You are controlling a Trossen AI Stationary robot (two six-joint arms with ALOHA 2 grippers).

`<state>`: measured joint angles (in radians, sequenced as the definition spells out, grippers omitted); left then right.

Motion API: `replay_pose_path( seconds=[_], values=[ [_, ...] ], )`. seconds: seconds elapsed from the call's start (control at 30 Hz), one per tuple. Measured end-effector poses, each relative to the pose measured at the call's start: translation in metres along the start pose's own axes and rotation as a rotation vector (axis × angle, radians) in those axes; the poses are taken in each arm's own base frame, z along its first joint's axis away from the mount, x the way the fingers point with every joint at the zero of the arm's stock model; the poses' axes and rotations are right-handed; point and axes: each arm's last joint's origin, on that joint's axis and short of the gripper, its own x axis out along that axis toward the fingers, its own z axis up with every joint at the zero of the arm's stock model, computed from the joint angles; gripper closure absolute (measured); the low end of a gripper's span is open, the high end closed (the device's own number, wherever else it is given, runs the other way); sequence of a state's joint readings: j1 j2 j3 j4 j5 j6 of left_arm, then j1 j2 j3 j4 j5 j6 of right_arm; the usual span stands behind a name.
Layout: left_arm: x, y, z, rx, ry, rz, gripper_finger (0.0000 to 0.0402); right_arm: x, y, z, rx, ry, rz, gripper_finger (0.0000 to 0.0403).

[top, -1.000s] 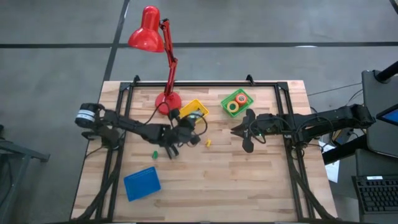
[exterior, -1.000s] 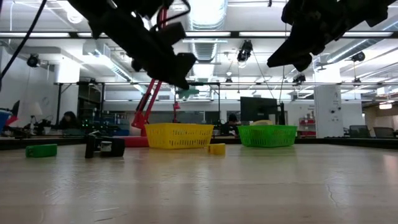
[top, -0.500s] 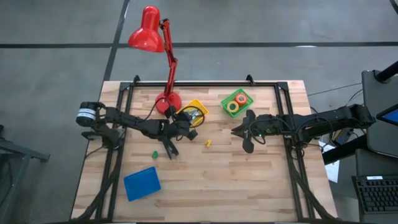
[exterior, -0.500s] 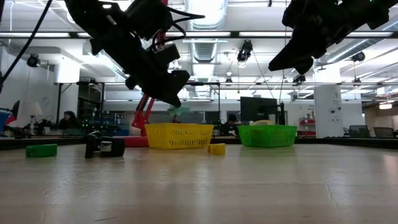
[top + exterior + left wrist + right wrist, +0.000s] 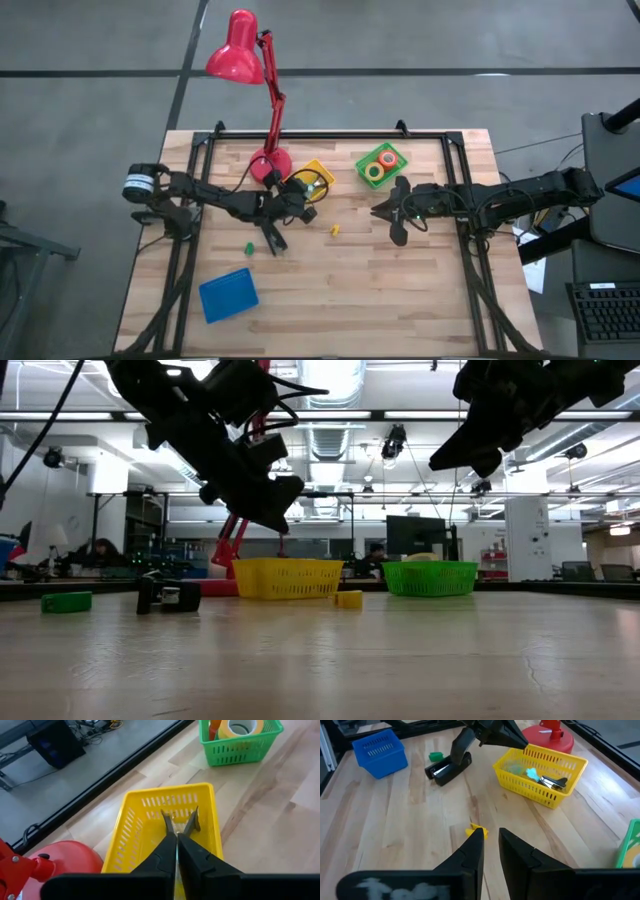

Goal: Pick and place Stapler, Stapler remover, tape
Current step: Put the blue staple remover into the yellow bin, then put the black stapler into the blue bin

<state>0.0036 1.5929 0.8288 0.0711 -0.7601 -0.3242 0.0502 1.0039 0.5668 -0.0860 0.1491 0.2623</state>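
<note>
The black stapler point(image 5: 270, 240) lies on the table; it also shows in the low view point(image 5: 168, 595) and the right wrist view point(image 5: 447, 767). The staple remover point(image 5: 545, 780), teal with metal claws point(image 5: 192, 820), lies inside the yellow basket point(image 5: 315, 177). Yellow and orange tape rolls point(image 5: 380, 166) sit in the green basket point(image 5: 227, 752). My left gripper point(image 5: 176, 836) hovers shut and empty over the yellow basket point(image 5: 288, 577). My right gripper point(image 5: 490, 832) hangs above the table's middle point(image 5: 378, 211), its fingers a narrow gap apart, empty.
A red desk lamp stands with its base point(image 5: 270, 165) beside the yellow basket. A blue basket point(image 5: 228, 294) sits near the front left. A small green block point(image 5: 249, 247) lies by the stapler and a small yellow piece point(image 5: 335, 230) lies under my right gripper.
My left gripper has gone toward the table's far edge and down a little, to above the yellow basket. The teal remover that hung at its fingertips is no longer there and lies in the yellow basket.
</note>
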Motion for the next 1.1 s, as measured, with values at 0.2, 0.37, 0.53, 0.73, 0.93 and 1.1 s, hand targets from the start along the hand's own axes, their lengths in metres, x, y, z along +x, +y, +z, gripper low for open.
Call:
replay_pose_path(
  seconds=[0.2, 0.37, 0.53, 0.73, 0.93, 1.1],
  values=[
    [0.000, -0.001, 0.000, -0.037, 0.001, -0.006, 0.0365, 0.001, -0.001, -0.004, 0.003, 0.006, -0.001, 0.0349],
    [-0.004, -0.007, 0.000, -0.061, 0.008, -0.084, 0.0349, 0.002, -0.002, -0.007, 0.008, 0.012, -0.003, 0.0350],
    [-0.008, -0.013, 0.000, -0.105, 0.032, -0.197, 0.0325, 0.002, -0.002, -0.007, 0.009, 0.010, -0.003, 0.0350],
    [-0.017, -0.023, -0.003, -0.103, 0.073, -0.332, 0.0281, 0.002, -0.002, -0.007, 0.018, 0.011, -0.003, 0.0349],
    [-0.033, -0.033, -0.007, 0.038, 0.167, -0.634, 0.0264, 0.002, -0.002, -0.009, 0.017, 0.017, -0.004, 0.0350],
    [-0.048, -0.033, -0.020, 0.092, 0.320, -0.681, 0.0269, 0.003, -0.002, -0.011, 0.015, 0.023, -0.005, 0.0349]
  ],
)
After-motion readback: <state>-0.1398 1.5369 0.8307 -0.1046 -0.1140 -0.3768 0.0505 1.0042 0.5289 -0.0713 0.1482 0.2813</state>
